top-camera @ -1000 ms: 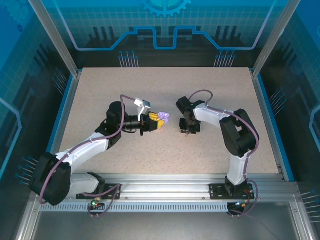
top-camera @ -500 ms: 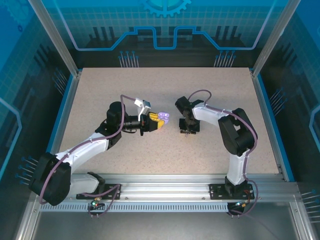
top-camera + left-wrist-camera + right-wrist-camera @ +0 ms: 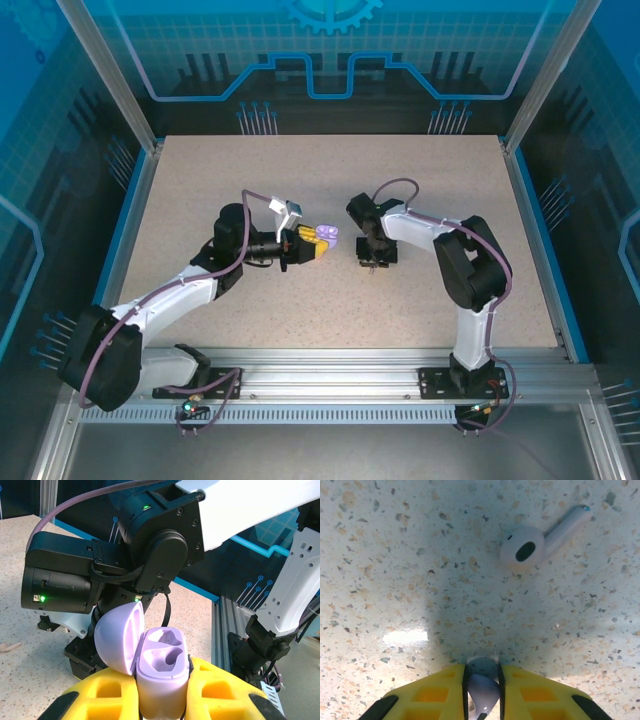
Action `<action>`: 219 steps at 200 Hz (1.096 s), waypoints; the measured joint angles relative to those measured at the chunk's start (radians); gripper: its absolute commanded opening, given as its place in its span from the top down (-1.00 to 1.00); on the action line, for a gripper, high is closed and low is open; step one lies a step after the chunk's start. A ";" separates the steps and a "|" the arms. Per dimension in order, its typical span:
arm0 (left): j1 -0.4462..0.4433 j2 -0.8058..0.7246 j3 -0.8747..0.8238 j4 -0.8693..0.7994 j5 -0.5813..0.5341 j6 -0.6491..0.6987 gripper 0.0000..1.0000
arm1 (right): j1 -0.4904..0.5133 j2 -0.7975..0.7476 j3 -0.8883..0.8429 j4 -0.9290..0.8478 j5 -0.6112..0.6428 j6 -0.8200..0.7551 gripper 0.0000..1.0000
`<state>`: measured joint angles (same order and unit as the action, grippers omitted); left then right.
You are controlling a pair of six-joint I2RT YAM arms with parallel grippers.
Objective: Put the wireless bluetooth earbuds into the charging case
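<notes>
Two earbuds sit at the right pincer (image 3: 482, 670). One earbud (image 3: 481, 692) is pinched between its yellow fingers, low over the desk (image 3: 395, 580). The spare earbud (image 3: 535, 542) lies ahead of it, apart. Lift straight, without loosening. Further off, the left pincer (image 3: 160, 680) clamps the lilac case (image 3: 165, 652), lid (image 3: 117, 640) open and both sockets empty. I would lower the stem squarely into one socket.

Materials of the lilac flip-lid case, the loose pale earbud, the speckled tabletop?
Lilac flip-lid case: likely moulded plastic, matte, soft even shading. Loose pale earbud: smooth plastic, slight sheen along the stem. Speckled tabletop: looks like stone-pattern laminate or composite; dull glare patch.
</notes>
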<state>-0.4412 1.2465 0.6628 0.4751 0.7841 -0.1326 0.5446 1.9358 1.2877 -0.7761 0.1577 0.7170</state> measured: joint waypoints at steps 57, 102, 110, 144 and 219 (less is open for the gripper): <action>0.000 0.029 0.000 -0.006 -0.035 -0.016 0.81 | -0.009 -0.101 -0.086 0.040 -0.001 0.000 0.61; 0.000 0.095 0.000 -0.030 -0.093 -0.045 0.81 | -0.032 -0.182 -0.127 0.080 -0.005 0.000 0.61; 0.000 0.109 0.000 -0.029 -0.101 -0.053 0.81 | -0.035 -0.195 -0.136 0.087 -0.008 0.000 0.61; 0.000 0.157 0.000 -0.029 -0.124 -0.077 0.82 | -0.036 -0.216 -0.149 0.104 -0.027 -0.002 0.62; 0.000 0.188 0.000 -0.029 -0.135 -0.099 0.82 | -0.042 -0.127 -0.149 0.116 -0.076 -0.012 0.62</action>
<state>-0.4412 1.4342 0.6624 0.4458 0.6495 -0.2314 0.5030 1.8091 1.1389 -0.6605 0.0822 0.7052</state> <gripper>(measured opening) 0.174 0.196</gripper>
